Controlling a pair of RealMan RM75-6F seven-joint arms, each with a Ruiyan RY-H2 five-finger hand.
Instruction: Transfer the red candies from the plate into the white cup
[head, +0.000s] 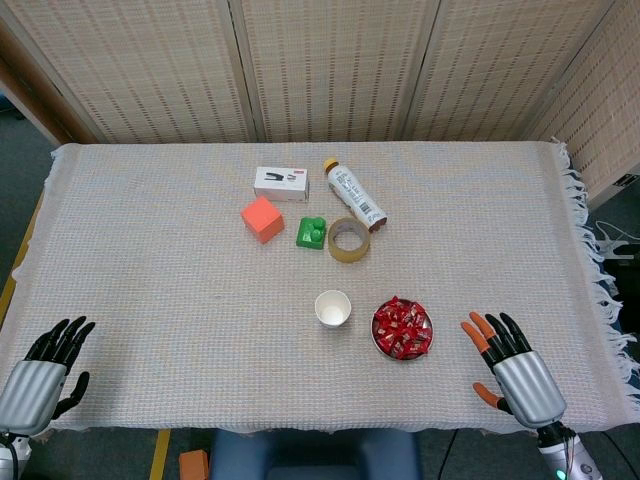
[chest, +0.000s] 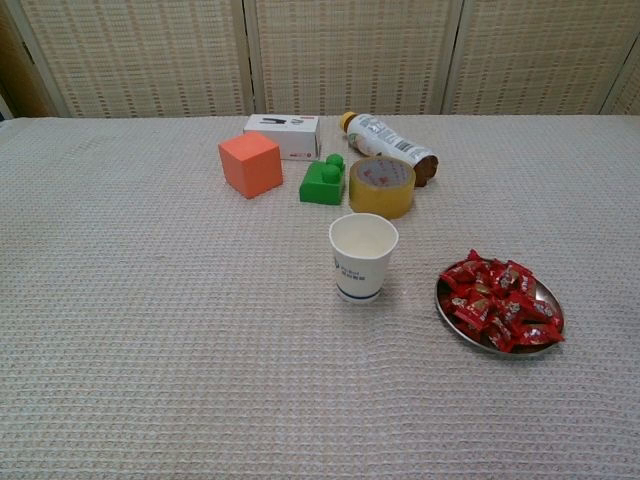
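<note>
No candies (head: 402, 328) moved yet: plate (chest: 446, 318) full, cup (head: 333, 308) empty, my left hand (head: 45, 372) and right hand (head: 512, 368) both spread wide, holding nothing.

Showing, in the head view only, a left robot hand (head: 40, 375) with a ribbed silver-grey metallic back and glossy black fingers. Showing a right robot hand (head: 515, 370) with the same ribbed silver back, wearing black fingers alongside bright orange ones, thumb orange too. Glowing green at the right wrist, a small light on a whitish forearm.
</note>
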